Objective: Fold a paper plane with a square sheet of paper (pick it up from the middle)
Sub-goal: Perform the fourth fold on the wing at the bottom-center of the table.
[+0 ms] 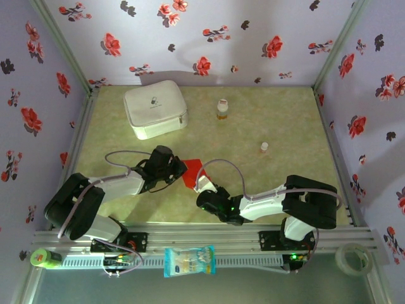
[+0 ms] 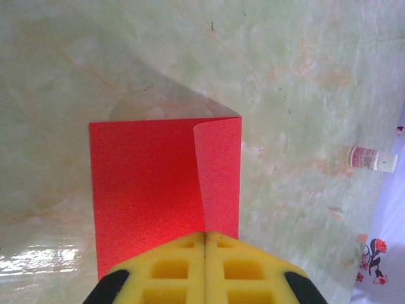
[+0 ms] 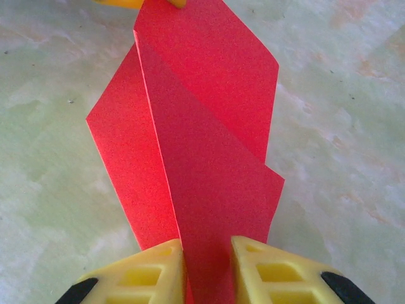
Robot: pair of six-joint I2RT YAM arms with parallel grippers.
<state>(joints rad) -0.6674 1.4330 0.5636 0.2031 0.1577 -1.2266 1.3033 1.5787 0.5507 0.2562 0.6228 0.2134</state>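
Note:
The square sheet of paper [image 1: 192, 171] is bright red and hangs partly folded between my two grippers, above the table's near middle. My left gripper [image 2: 205, 235] is shut on one edge of the sheet [image 2: 145, 183], where a flap curls over on the right. In the right wrist view the sheet [image 3: 202, 158] stands as upright folded layers. It runs down between the parted yellow fingers of my right gripper [image 3: 207, 253], which is open around it. From above, the left gripper [image 1: 179, 170] and right gripper [image 1: 201, 184] almost meet at the paper. A paper plane is out of view.
A white zip case [image 1: 155, 109] lies at the back left. A small orange-filled bottle [image 1: 221, 109] stands behind the middle, and a smaller bottle [image 1: 264, 147] stands to the right. A snack packet [image 1: 189, 261] and a tape roll [image 1: 352, 258] sit by the front rail.

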